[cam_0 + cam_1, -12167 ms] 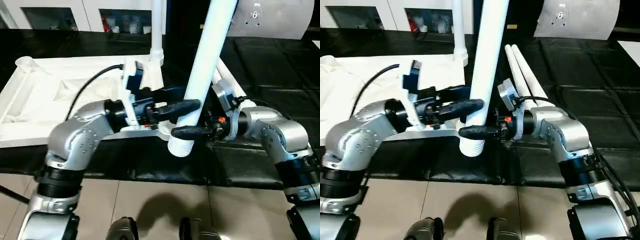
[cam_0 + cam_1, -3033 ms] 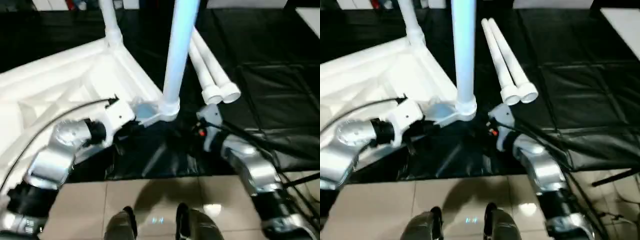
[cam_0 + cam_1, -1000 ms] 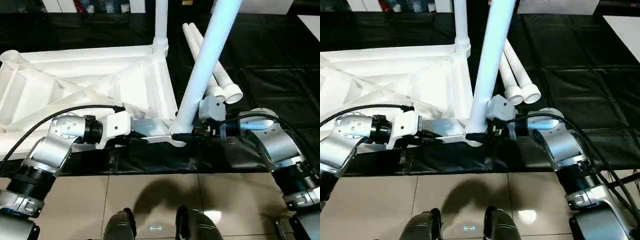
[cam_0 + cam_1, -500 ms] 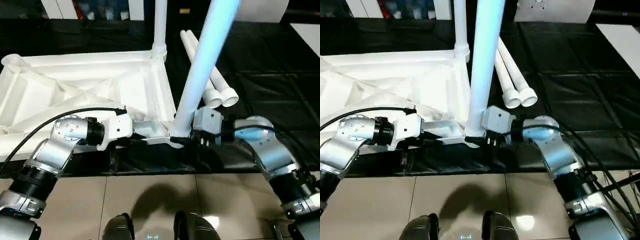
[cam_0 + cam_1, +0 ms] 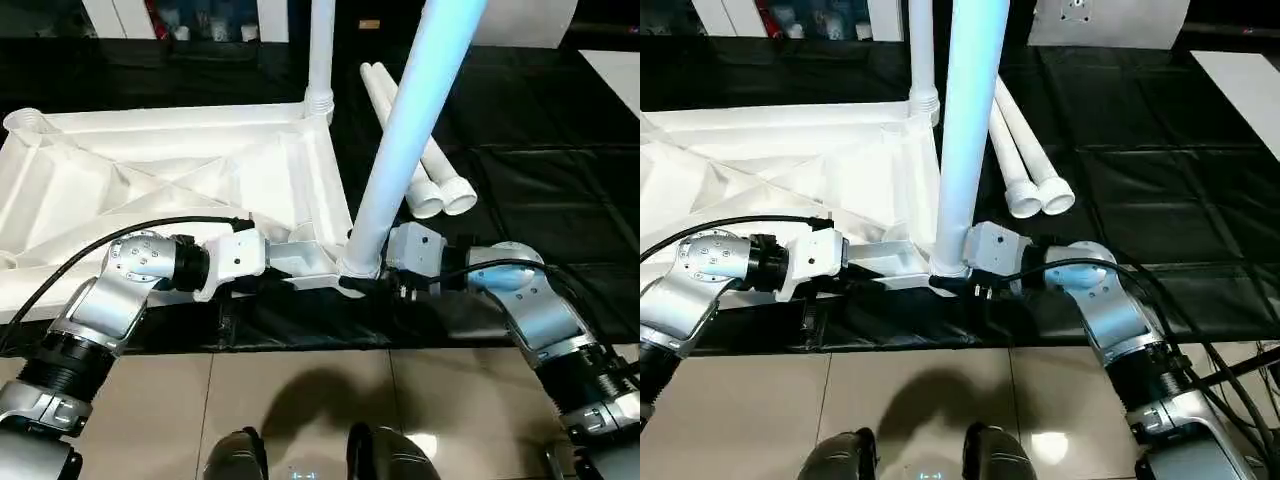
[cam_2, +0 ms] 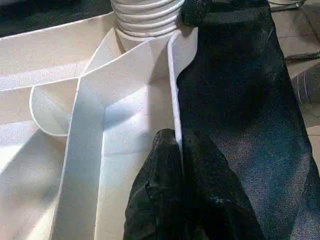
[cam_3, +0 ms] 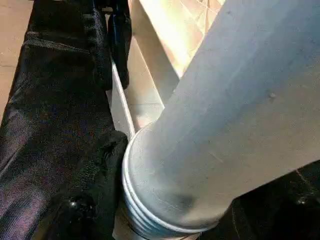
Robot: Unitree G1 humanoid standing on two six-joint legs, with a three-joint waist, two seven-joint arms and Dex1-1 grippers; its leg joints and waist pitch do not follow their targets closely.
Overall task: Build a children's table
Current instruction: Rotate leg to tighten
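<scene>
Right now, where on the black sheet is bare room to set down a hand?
The black sheet is bare right of the two loose white legs. It is crowded at the white table top near corner, where the left gripper holds the rim and the right meets the standing leg.

Two arms, silver-grey metal shells, rounded at the joints, with black ribbed collars between segments.

Left arm [image 5: 130, 285]: round silver elbow housing with a ring of small dark screws on its face; black band beyond it, then a white boxy wrist block [image 5: 235, 262]. A black cable [image 5: 100, 250] arcs from the wrist block back past the forearm.

Right arm [image 5: 525, 305]: smooth silver forearm, light grey boxy wrist block [image 5: 412, 248], black cables looping over it and trailing down the right side.

Fingers black with a matte, slightly pebbled surface, seen at the left gripper [image 6: 180, 150]; one black finger [image 7: 107, 155] of the right.

Lower edge: two dark glossy rounded feet [image 5: 300, 460].
</scene>
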